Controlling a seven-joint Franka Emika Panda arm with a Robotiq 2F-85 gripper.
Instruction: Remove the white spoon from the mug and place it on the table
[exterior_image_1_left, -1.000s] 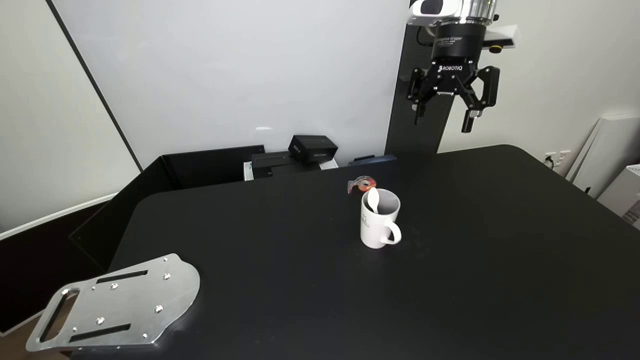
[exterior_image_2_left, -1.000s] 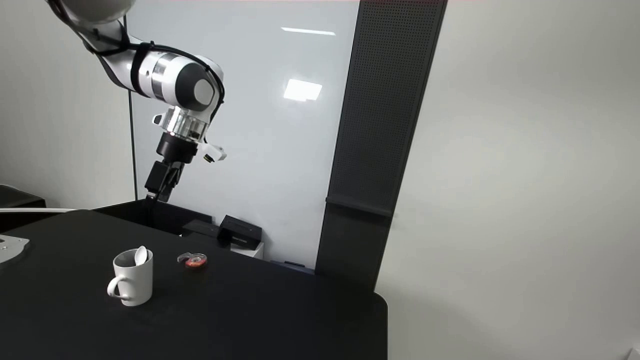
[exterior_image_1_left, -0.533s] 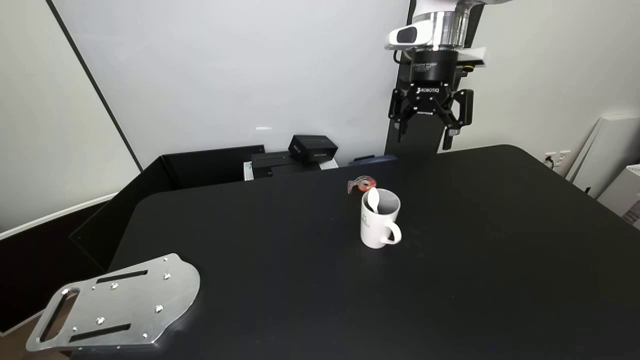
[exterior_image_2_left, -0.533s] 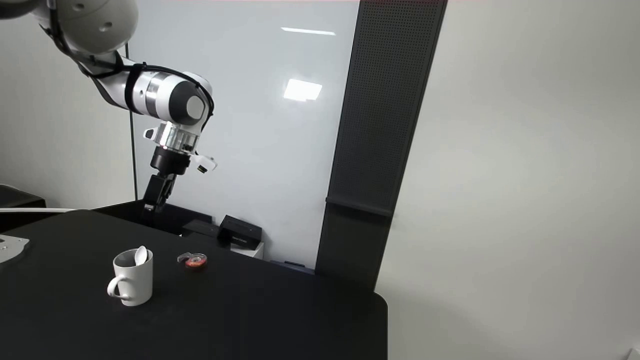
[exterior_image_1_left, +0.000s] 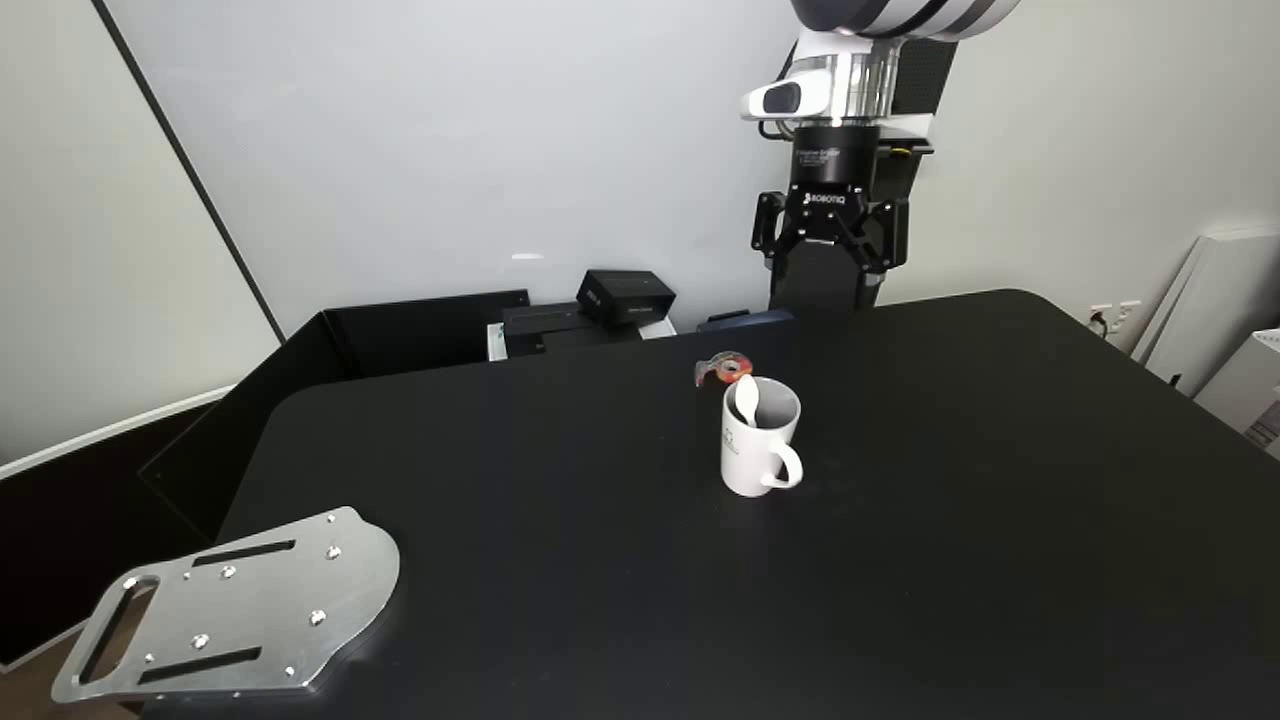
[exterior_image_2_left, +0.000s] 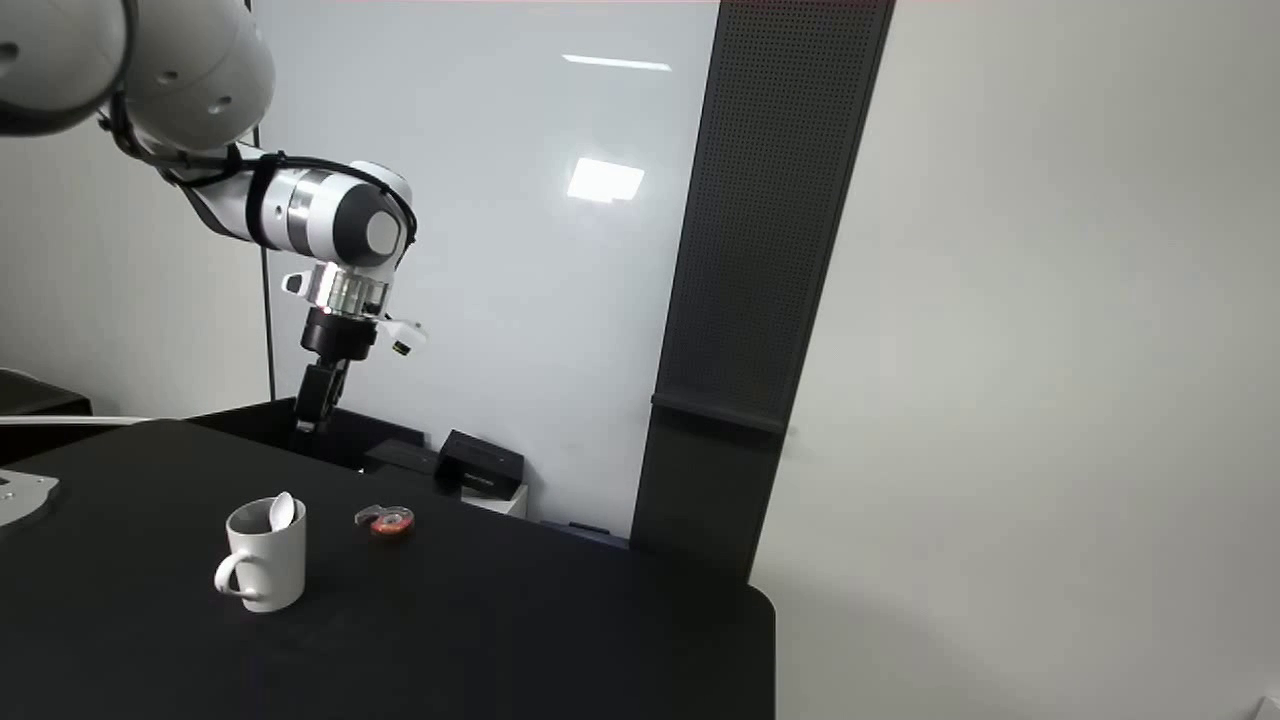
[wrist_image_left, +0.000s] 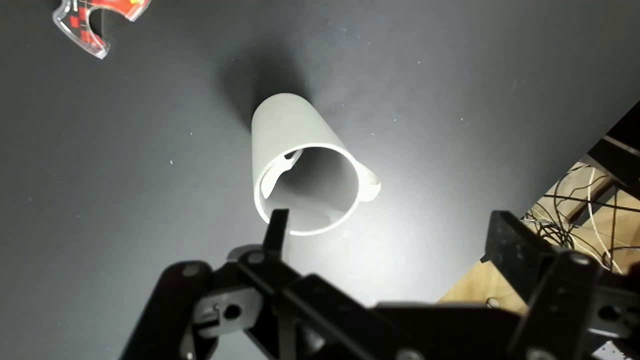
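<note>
The white mug (exterior_image_1_left: 745, 465) stands upright on the black table (exterior_image_1_left: 560, 600), and it also shows in the other views (exterior_image_2_left: 280, 575) (wrist_image_left: 290, 122). The white spoon (exterior_image_1_left: 747, 398) leans inside it, its bowl end up at the rim on the side away from the handle; it also shows in the other views (exterior_image_2_left: 282, 511) (wrist_image_left: 274, 179). The spoon's lower part is hidden in the mug. My gripper (exterior_image_1_left: 820, 285) is open and empty, above the table and apart from the mug. In the wrist view the gripper's (wrist_image_left: 389, 215) left finger overlaps the mug's near rim.
A red tape dispenser (exterior_image_1_left: 732, 368) lies close behind the mug and shows in the wrist view (wrist_image_left: 82, 30). A grey metal plate (exterior_image_1_left: 270, 610) lies at the table's front left corner. Black boxes (exterior_image_1_left: 626, 297) stand beyond the far edge. Cables (wrist_image_left: 565, 220) show past the table edge.
My gripper has come down and, in an exterior view, shifted left toward the mug. It stays open. The mug, spoon and tape dispenser have not moved.
</note>
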